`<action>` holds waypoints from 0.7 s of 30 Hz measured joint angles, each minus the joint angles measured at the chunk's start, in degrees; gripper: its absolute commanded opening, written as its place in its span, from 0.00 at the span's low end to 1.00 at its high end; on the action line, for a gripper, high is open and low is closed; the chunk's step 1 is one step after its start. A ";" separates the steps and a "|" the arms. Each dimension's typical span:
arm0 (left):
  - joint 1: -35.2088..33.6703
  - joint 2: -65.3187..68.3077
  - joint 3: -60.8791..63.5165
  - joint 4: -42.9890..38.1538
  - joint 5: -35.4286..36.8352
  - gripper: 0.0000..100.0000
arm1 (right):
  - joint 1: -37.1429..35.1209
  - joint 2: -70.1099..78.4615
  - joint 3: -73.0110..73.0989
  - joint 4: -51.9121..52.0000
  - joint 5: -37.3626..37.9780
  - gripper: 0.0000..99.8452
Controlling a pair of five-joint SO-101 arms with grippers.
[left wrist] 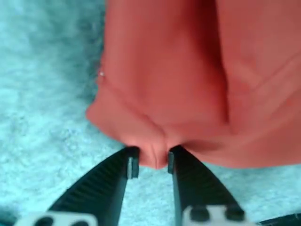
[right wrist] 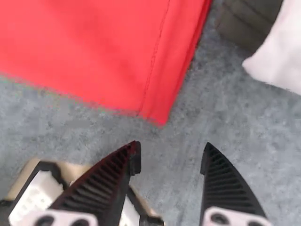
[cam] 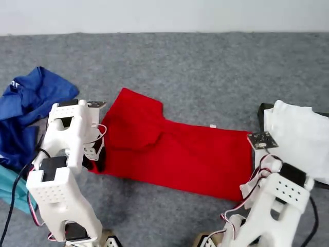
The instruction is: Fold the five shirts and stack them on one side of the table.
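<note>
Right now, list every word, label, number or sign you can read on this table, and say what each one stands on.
No text here can be read.
blue shirt: a white mark near its edge, too small to read.
red shirt: a small white tag at its far edge, too small to read.
white shirt: no print visible.

The spread shirt [cam: 175, 149] lies on the surface [cam: 205, 67] between both tools. The left tool [left wrist: 149, 162] pinches its edge; the right tool [right wrist: 170, 157] hovers, jaws parted, just short of its corner. A folded shirt [cam: 300, 136] lies outward of the right tool, a crumpled shirt [cam: 28, 110] outward of the left.
</note>
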 measured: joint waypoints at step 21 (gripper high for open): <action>0.09 0.26 0.00 0.00 0.00 0.05 | 0.00 0.00 9.85 -14.42 0.00 0.03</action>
